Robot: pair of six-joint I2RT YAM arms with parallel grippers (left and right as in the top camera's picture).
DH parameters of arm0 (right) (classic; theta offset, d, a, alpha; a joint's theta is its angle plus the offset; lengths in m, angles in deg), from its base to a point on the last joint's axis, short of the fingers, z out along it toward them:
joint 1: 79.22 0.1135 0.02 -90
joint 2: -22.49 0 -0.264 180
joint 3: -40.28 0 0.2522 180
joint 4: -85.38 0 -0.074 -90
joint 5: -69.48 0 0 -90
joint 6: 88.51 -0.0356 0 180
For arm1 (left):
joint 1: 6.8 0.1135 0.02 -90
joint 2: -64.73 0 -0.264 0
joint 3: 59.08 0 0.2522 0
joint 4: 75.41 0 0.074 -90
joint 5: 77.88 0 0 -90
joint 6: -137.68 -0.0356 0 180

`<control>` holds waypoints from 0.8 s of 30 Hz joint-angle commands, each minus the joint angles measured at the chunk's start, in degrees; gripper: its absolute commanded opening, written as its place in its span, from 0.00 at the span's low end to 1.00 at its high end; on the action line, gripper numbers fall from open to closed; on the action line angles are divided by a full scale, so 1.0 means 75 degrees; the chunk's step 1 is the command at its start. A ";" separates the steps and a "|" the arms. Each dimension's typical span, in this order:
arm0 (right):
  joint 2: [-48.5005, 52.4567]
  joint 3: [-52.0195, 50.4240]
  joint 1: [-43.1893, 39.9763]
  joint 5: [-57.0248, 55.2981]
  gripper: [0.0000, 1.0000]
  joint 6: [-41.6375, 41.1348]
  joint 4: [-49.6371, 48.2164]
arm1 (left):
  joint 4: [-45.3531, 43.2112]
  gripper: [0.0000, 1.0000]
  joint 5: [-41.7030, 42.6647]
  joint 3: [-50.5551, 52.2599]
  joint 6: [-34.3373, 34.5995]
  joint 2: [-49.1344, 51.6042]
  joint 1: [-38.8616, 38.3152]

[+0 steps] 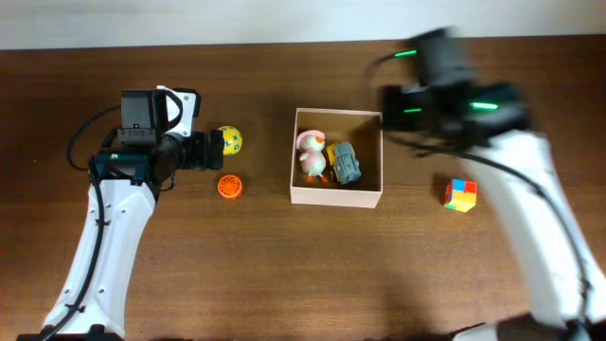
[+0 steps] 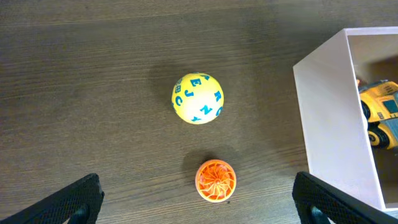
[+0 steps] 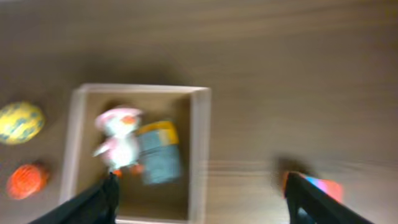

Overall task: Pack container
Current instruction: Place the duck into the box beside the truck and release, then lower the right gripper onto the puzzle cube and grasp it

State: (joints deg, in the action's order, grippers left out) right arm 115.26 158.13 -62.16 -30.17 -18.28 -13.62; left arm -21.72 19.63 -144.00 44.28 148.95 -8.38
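Wooden table [image 1: 284,275], container [image 1: 336,198] holding 2 toys [image 1: 311,157], ball [image 1: 230,139] nearby.

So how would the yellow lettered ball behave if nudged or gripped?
The yellow ball looks round and sits free on the flat table, so a nudge would probably send it rolling. Its smooth curved surface may slip from an off-centre pinch. Small beside the container, it is likely light.

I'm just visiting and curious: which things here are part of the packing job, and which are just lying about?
Job: container, with duck and truck inside it; yellow ball, orange ball and colour cube, probably next.
Lying about: nothing else visible, only the table itself.
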 commanded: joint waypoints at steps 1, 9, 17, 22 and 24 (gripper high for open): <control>-0.0256 0.0023 -0.1431 -0.0154 0.80 0.0370 0.0731 | 0.0009 0.99 -0.0003 -0.0163 0.0073 0.0041 -0.0015; 0.0312 -0.1376 -0.2996 0.0729 0.80 0.1183 0.1148 | 0.0009 0.99 -0.0003 -0.0163 0.0073 0.0041 -0.0015; 0.0746 -0.4025 -0.3133 0.0799 0.80 0.1209 -0.0790 | 0.0009 0.99 -0.0003 -0.0163 0.0073 0.0041 -0.0015; 0.0810 -0.4893 -0.3340 0.0810 0.80 0.1201 -0.1751 | 0.0009 0.99 -0.0003 -0.0163 0.0073 0.0041 -0.0015; 0.0810 -0.5077 -0.3459 0.0912 0.80 0.1183 -0.1970 | 0.0009 0.99 -0.0003 -0.0163 0.0073 0.0041 -0.0015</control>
State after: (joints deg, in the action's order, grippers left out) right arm 121.47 121.61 -86.44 -24.27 -9.79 -27.04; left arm -21.72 19.61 -144.00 44.28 148.95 -8.38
